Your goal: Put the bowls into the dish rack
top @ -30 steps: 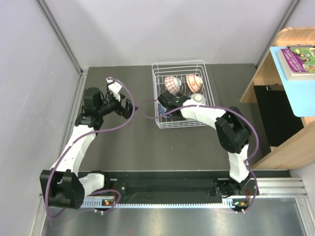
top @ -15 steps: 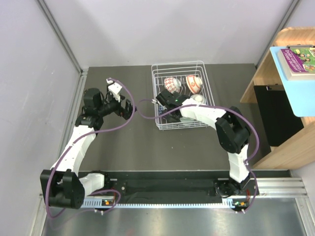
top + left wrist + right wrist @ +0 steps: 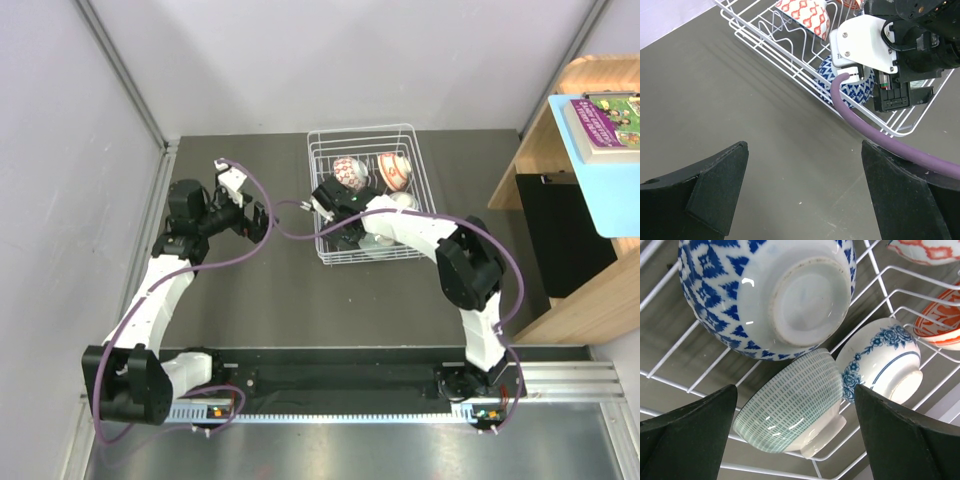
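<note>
The white wire dish rack (image 3: 362, 128) stands at the back centre. Two orange-red bowls (image 3: 350, 170) (image 3: 395, 168) stand on edge in its far half. My right gripper (image 3: 335, 208) hovers over the rack's near left part, open and holding nothing. In the right wrist view a blue-and-white triangle-patterned bowl (image 3: 765, 290) lies foot up, with the pale green bowl (image 3: 790, 405) and a blue floral bowl (image 3: 880, 360) next to it. My right gripper (image 3: 795, 388) frames the green bowl without touching it. My left gripper (image 3: 805, 200) is open over bare table, left of the rack (image 3: 790, 62).
A purple cable (image 3: 880, 135) runs from the right wrist across the rack's near corner. A wooden shelf (image 3: 580, 200) stands at the right with a blue board on it. Grey walls close the left and the back.
The right gripper has opened fully and shifted a little to the left over the rack. The left arm has hardly moved.
</note>
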Controlling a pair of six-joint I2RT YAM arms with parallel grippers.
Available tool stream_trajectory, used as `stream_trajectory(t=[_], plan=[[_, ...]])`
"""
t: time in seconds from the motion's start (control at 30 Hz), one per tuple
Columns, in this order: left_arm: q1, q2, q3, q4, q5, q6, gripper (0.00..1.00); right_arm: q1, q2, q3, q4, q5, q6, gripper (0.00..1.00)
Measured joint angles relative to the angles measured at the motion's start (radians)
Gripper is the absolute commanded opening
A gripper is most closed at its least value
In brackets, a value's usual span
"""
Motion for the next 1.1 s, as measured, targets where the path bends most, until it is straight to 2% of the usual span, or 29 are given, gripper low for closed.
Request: stream_trajectory(t=[0.43,0.9,1.1], plan=[[0.005,0.0,-0.005,0.0,0.004,0.0,0.99,0.003,0.039,0.126,-0.025,-0.047,-0.008,1.0],[0.007,0.0,-0.008,0.006,0.008,0.012,0.99,0.004,0.049,0.156,-0.001,-0.027,-0.034,1.0],[0.003,0.044,-0.009,0.006,0.001,0.052,0.99,-0.015,0.002,0.179,0.003,-0.003,-0.033,1.0]])
